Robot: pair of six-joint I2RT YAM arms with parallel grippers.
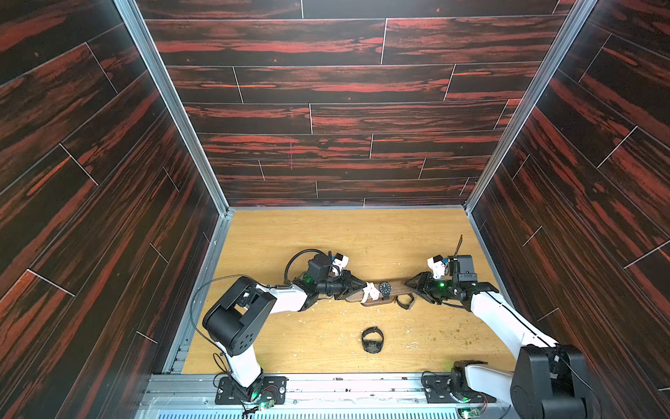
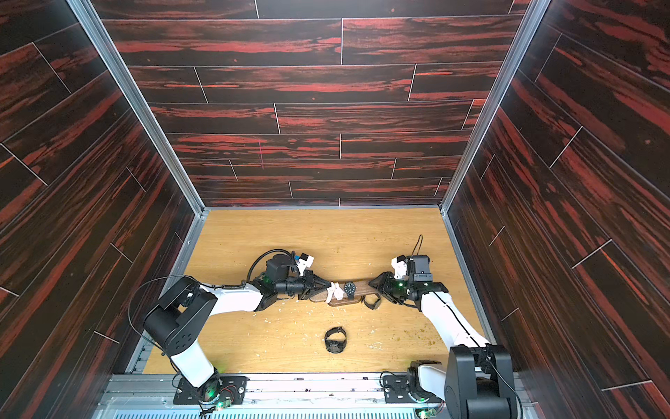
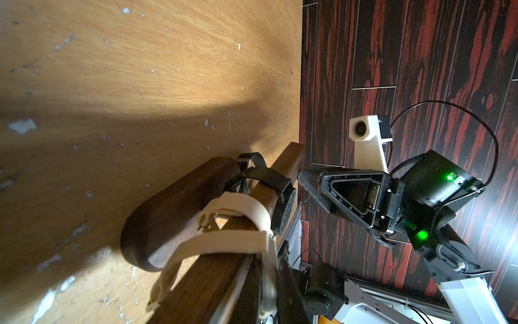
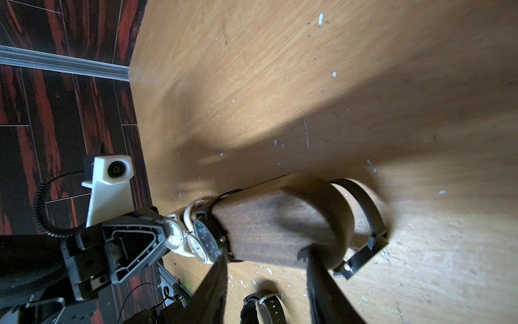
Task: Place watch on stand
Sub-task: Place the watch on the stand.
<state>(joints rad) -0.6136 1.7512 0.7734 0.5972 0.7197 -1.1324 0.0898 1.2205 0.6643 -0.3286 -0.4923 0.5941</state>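
Enclosure: dark, red-streaked plank panels rise on three sides of a light oak-grain tabletop. Aluminium posts stand at its far corners, with an aluminium rail along its near edge. The tabletop is scuffed and strewn with white flecks (plus greenish crumbs). Bright glare falls on one panel.

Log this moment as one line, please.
left gripper: shut on white watch on stand | right gripper: part open at stand end | black watch: on stand | loose watch: on table
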